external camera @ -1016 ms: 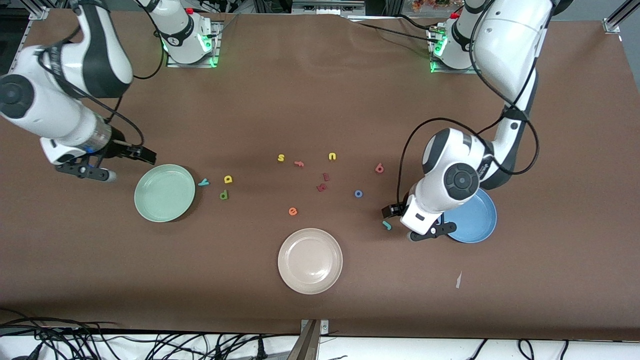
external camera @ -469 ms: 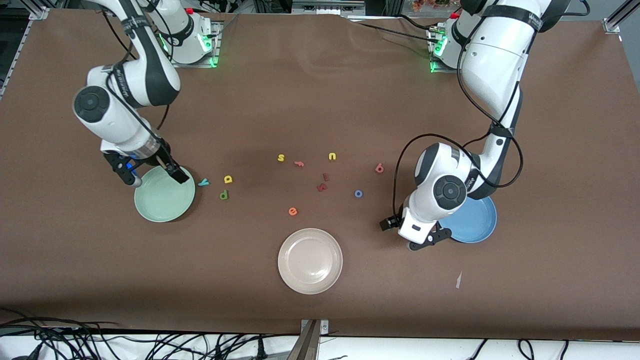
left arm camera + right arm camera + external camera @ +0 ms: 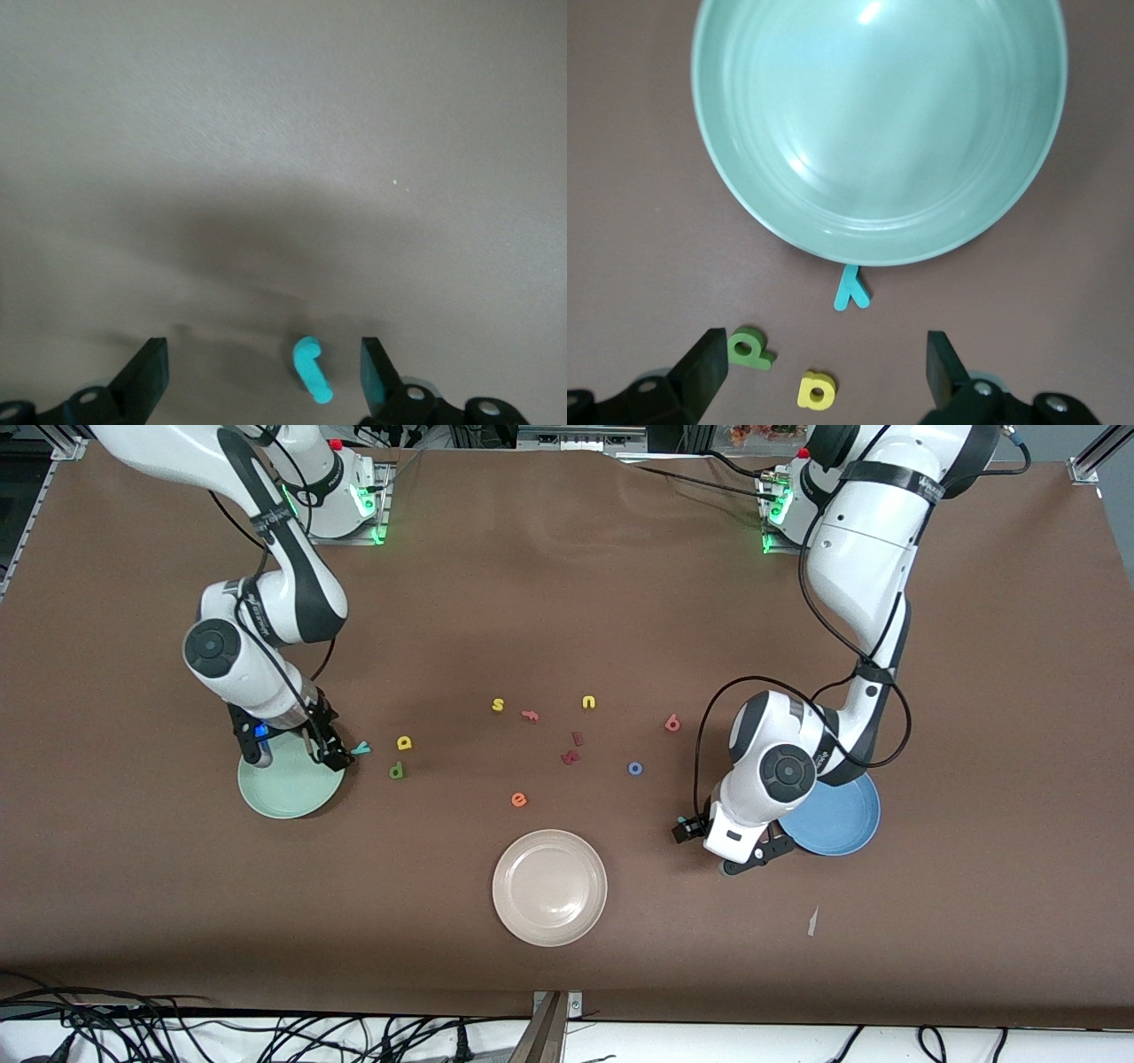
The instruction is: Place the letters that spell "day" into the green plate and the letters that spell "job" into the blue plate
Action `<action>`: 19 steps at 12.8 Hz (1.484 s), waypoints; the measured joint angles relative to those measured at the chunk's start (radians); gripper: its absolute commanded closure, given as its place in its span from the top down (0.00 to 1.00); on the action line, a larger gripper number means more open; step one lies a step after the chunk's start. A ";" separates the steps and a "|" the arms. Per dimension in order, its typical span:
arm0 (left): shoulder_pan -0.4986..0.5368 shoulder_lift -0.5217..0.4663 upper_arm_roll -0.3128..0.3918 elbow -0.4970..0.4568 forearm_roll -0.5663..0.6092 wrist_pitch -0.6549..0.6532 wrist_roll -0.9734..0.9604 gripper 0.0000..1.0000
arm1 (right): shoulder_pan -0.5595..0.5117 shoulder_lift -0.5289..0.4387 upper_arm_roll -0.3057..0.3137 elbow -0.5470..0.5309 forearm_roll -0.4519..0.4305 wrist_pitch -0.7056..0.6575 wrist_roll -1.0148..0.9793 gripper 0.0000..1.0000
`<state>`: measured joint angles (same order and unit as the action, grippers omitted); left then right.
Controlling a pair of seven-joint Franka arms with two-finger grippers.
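Observation:
The green plate [image 3: 288, 790] [image 3: 877, 124] lies toward the right arm's end of the table. Beside it lie the teal y [image 3: 361, 748] [image 3: 851, 290], the yellow a [image 3: 405, 742] [image 3: 816, 390] and the dark green d [image 3: 396, 771] [image 3: 749, 348]. My right gripper [image 3: 288, 755] [image 3: 826, 376] hangs open over the plate's edge next to the y. My left gripper [image 3: 749, 856] [image 3: 264, 376] is open above the teal j [image 3: 312, 367], beside the blue plate [image 3: 842, 819]. The blue o [image 3: 635, 768] and salmon b [image 3: 672, 724] lie on the table farther from the camera than the j.
A beige plate [image 3: 549, 886] sits nearest the camera at mid-table. Loose letters lie in the middle: yellow s [image 3: 498, 705], yellow u [image 3: 589, 702], orange e [image 3: 519, 800], a salmon piece [image 3: 530, 714] and dark red pieces [image 3: 571, 756]. A white scrap [image 3: 812, 921] lies near the blue plate.
My right arm has swung in from the table's end to above the green plate's edge beside the y. My left arm has shifted a little and now covers most of the j in the front view.

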<state>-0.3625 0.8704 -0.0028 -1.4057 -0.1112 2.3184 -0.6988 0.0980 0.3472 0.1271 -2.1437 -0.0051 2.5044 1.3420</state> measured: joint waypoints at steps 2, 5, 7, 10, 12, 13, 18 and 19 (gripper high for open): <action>-0.020 0.010 0.001 0.002 0.000 0.006 -0.019 0.84 | 0.019 0.032 0.000 0.000 0.000 0.025 0.031 0.99; -0.071 0.023 0.040 0.003 0.000 0.007 -0.042 0.68 | 0.023 0.055 -0.004 0.000 0.000 0.036 0.037 0.99; -0.094 0.025 0.058 0.004 0.000 0.008 -0.060 0.53 | 0.023 0.057 -0.016 0.000 0.000 0.036 0.043 0.98; -0.096 0.025 0.064 0.010 0.000 0.008 -0.062 0.24 | 0.023 0.081 -0.025 0.000 0.000 0.040 0.068 0.98; -0.096 0.025 0.068 0.015 0.000 0.007 -0.062 0.13 | 0.023 0.108 -0.025 0.000 0.000 0.073 0.080 0.98; -0.096 0.025 0.068 0.015 0.000 0.007 -0.062 0.13 | 0.023 0.121 -0.025 0.000 0.000 0.089 0.082 0.91; -0.097 0.025 0.068 0.017 0.013 0.007 -0.056 0.00 | 0.023 0.141 -0.025 0.007 0.000 0.116 0.094 0.00; -0.097 0.025 0.067 0.020 0.043 0.007 -0.051 0.00 | 0.023 0.140 -0.025 0.011 0.000 0.116 0.094 0.00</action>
<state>-0.4594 0.8953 0.0646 -1.3860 -0.0681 2.3250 -0.7498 0.1209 0.4873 0.1017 -2.1332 -0.0051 2.6204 1.4365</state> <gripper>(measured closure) 0.846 0.529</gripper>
